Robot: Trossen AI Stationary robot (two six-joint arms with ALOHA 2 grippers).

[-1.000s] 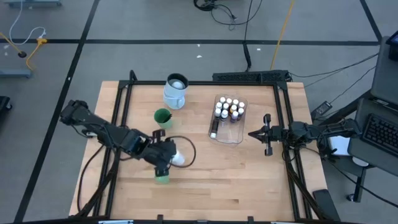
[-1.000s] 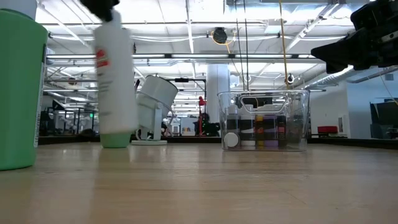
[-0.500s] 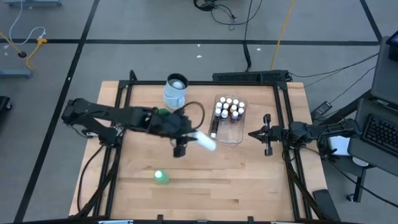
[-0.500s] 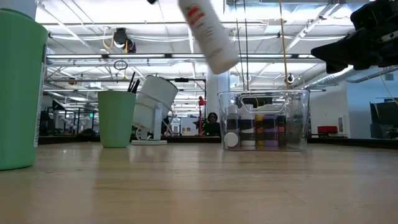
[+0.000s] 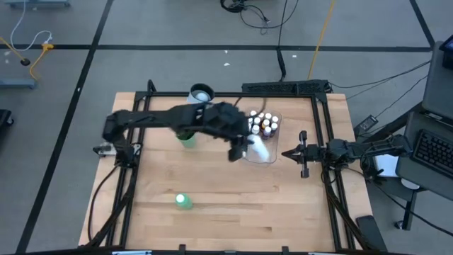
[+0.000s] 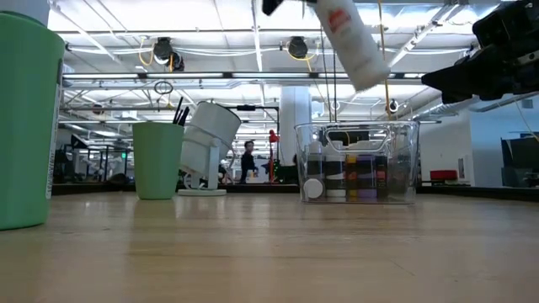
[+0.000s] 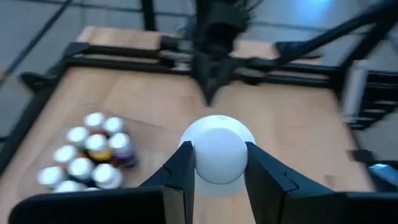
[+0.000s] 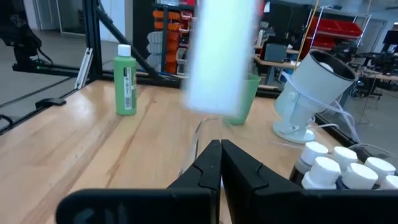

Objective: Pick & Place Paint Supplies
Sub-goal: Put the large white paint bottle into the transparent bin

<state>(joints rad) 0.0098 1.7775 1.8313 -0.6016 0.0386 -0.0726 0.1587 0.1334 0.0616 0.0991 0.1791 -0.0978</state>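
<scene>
Bottle alignment was what the coming placement seemed to depend on. The left arm's fingers (image 7: 214, 177) were clamped on a white bottle (image 6: 349, 42), which hung tilted above the clear tub (image 5: 269, 157) at its end away from the mug; in the low view its long axis leaned, with the free lower end toward the right arm's side. Seen from the left wrist, its rounded end sat squarely between the two fingers. The right arm's fingers (image 5: 304, 154) were pressed together and waited at the tabletop (image 5: 283, 205) edge just beyond the tub, nearer the tub but holding nothing.

The tub held a cluster of small white-capped bottles (image 5: 260, 123) standing upright at its mug-side end, leaving the other end open. The green cup (image 6: 157, 160) held dark-handled brushes (image 6: 179, 112), and the white-and-blue mug (image 5: 200, 95) stood beside it. A green white-capped bottle (image 5: 183, 202) stood alone, well apart from the tub, apparently yet to be collected.
</scene>
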